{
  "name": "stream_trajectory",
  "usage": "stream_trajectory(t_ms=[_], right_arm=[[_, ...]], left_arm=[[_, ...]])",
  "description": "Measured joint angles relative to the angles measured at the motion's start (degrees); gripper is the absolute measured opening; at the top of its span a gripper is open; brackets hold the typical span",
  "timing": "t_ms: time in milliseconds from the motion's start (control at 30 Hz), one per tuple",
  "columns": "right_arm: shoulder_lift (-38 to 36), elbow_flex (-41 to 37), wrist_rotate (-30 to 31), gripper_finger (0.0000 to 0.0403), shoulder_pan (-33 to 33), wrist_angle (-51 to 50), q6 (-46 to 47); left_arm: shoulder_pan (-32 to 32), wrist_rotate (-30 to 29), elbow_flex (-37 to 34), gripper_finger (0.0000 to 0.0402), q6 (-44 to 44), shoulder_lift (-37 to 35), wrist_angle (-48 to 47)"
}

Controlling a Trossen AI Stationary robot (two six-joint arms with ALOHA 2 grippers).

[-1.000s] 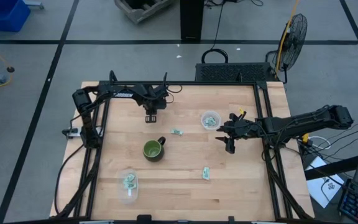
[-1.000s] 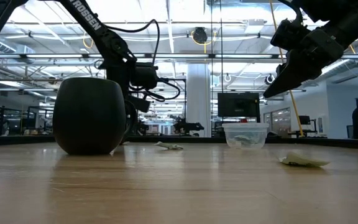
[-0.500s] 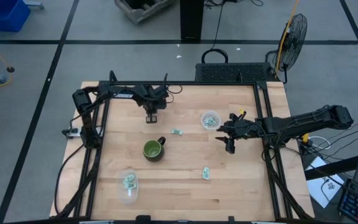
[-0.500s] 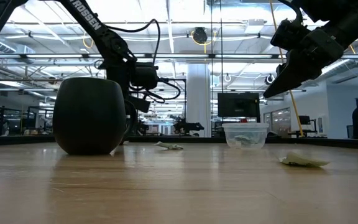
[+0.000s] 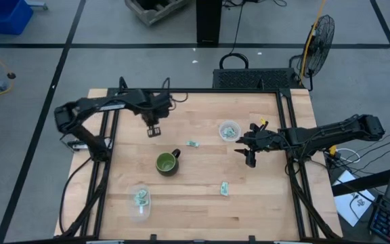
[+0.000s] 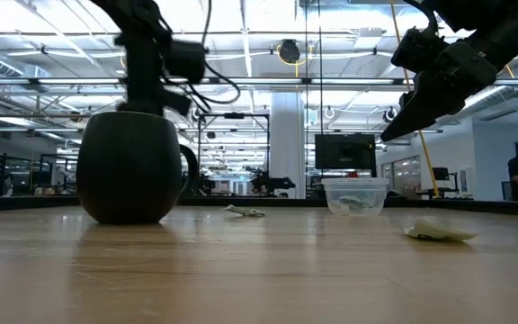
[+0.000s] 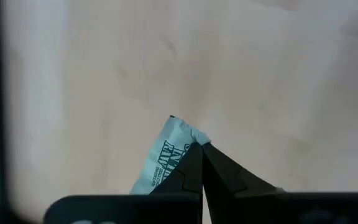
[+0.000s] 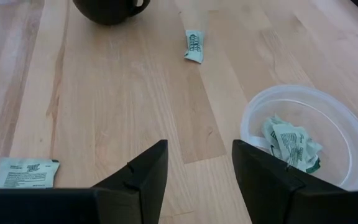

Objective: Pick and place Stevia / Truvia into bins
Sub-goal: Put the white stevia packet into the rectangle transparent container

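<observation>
My left gripper (image 5: 154, 129) (image 7: 201, 147) hovers over the far-left part of the table, shut on one pale green and white Stevia sachet (image 7: 166, 155). In the low view it hangs above the dark green mug (image 6: 131, 167). My right gripper (image 5: 251, 156) (image 8: 199, 149) is open and raised just near of the clear bin (image 5: 229, 130) (image 8: 300, 134), which has sachets in it. A second clear bin (image 5: 140, 201) with sachets stands near-left. Loose sachets lie flat on the table (image 5: 193, 144) (image 5: 225, 189) (image 8: 23, 172). My left gripper pinches the sachet between its two fingertips at one upper corner (image 7: 188, 140). The sachet's other end is hidden behind the gripper body. The sachet is lifted clear of the table, whose wood shows blurred beyond it.
The dark green mug (image 5: 167, 163) stands mid-table between the two bins. A black frame rail (image 5: 107, 146) runs along the left side and another (image 5: 291, 135) along the right. Bare wood lies near the table's near edge (image 5: 263, 210).
My left gripper, shut on the sachet, has moved toward the table's left edge and risen; in the low view it went from behind the mug to above it. The right arm and everything on the table have stayed still.
</observation>
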Motion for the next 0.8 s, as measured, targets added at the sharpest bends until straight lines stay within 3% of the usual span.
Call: stream_trajectory(t_ms=[167,333,600,700,800], right_arm=[[0.0,0.0,0.0,0.0171,0.0,0.0,-1.5],[0.0,0.0,0.0,0.0171,0.0,0.0,-1.5],[0.0,0.0,0.0,0.0171,0.0,-0.4,-1.7],[0.0,0.0,0.0,0.0171,0.0,-0.5,-1.6],[0.0,0.0,0.0,0.0171,0.0,-0.5,-1.6]], left_arm=[[-5.7,7.0,0.0,0.0010,-19.3,-8.4,-13.3],[-17.1,15.8,0.0,0.0004,-35.0,-14.0,-19.8],[-37.6,30.0,-0.1,0.0010,-48.2,-14.9,-16.2],[-43.5,33.2,-2.3,0.0004,-53.2,-14.7,-10.1],[-48.3,34.0,-7.1,0.0013,-59.2,-14.8,2.0]])
